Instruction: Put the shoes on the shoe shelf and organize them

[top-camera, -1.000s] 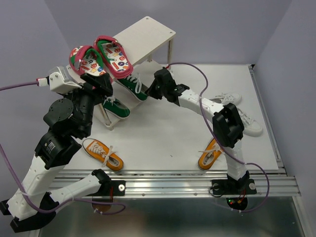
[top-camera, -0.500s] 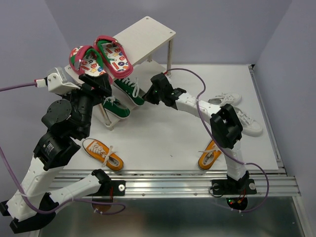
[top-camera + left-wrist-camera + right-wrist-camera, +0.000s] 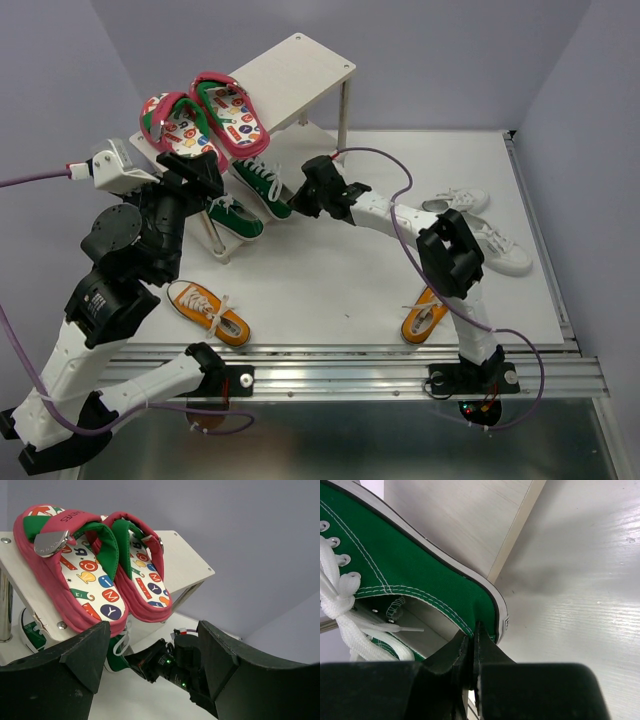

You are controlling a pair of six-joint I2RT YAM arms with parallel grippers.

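The cream-white shoe shelf point(image 3: 300, 70) stands at the back left. The pink-red flip-flops point(image 3: 200, 115) lie side by side on its top board point(image 3: 185, 560). On the lower board point(image 3: 465, 520) are two green sneakers. My right gripper point(image 3: 300, 200) is shut on the heel collar of one green sneaker point(image 3: 262, 185), pinching the fabric point(image 3: 475, 635). The other green sneaker point(image 3: 235, 215) lies beside it. My left gripper point(image 3: 200, 175) hangs open and empty point(image 3: 152, 655) just in front of the flip-flops point(image 3: 95, 575). Orange sneakers point(image 3: 208, 312) point(image 3: 425, 312) and white sneakers point(image 3: 460, 200) point(image 3: 500, 250) lie on the table.
The right gripper shows between my left fingers, close to the green sneaker. A purple cable point(image 3: 400, 170) loops over the right arm. The metal rail point(image 3: 350, 370) runs along the table's near edge.
My right gripper has shifted down with the green sneaker in its grip. The left arm has drifted slightly left. Both grippers keep their states.
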